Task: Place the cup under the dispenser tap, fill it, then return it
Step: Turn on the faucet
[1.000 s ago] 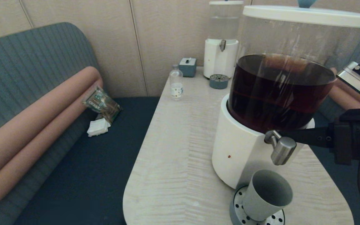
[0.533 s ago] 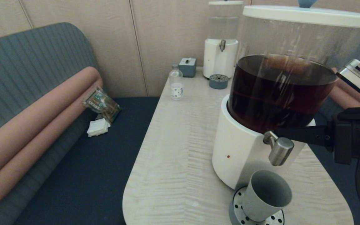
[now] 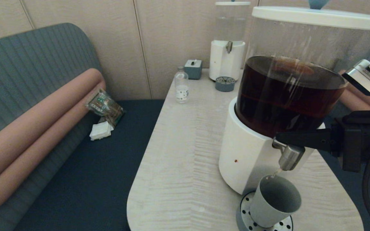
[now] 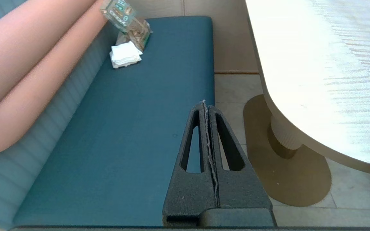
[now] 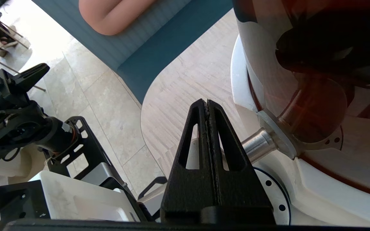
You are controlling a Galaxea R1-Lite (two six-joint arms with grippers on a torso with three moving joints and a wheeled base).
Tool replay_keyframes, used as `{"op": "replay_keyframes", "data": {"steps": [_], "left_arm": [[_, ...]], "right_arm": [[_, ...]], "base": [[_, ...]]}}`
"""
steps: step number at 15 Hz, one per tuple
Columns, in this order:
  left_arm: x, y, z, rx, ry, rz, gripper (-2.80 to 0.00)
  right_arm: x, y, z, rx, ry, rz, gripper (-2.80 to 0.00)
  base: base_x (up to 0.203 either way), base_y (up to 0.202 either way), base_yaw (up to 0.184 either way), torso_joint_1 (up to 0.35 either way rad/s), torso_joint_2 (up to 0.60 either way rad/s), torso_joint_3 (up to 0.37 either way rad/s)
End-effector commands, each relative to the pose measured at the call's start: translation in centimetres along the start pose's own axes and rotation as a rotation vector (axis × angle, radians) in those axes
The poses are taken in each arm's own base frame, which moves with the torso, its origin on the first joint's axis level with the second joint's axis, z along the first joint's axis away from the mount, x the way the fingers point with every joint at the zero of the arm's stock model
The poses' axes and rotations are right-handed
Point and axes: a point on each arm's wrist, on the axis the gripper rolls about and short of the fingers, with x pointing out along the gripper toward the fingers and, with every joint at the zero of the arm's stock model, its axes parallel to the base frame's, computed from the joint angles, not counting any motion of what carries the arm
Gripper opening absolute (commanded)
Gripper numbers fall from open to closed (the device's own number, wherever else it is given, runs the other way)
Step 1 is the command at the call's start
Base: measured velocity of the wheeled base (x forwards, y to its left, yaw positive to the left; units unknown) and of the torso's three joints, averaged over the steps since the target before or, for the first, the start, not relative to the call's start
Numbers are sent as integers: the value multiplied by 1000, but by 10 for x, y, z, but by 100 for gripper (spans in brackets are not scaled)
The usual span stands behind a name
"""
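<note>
The cup (image 3: 275,202) stands on the perforated drip tray (image 3: 246,218) under the dispenser tap (image 3: 287,155), where the right gripper (image 3: 279,138) presses with fingers together (the left gripper (image 4: 207,109), also shut, hangs over the bench). Filled, the handleless tumbler will likely be heavier and spill-prone, best clasped around its mid-wall. Its inside level is hard to make out.
</note>
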Motion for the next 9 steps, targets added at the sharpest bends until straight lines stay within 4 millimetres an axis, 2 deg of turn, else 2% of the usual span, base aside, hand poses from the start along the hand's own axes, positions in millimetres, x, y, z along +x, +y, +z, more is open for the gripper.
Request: {"op": "replay_keyframes", "data": {"steps": [1,5,9], "left_arm": [[0,0,0,0,1,0,-280],[0,0,0,0,1,0,-280],[0,0,0,0,1,0,-280]], "right_arm": [[-1,0,0,0,0,1,-280],[-5,-3,5,-7,-46,-21,-280],[-21,-3,9,-23,-111,-55,-280]], "base": [[0,0,0,0,0,0],[0,0,0,0,0,0],[0,0,0,0,0,0]]}}
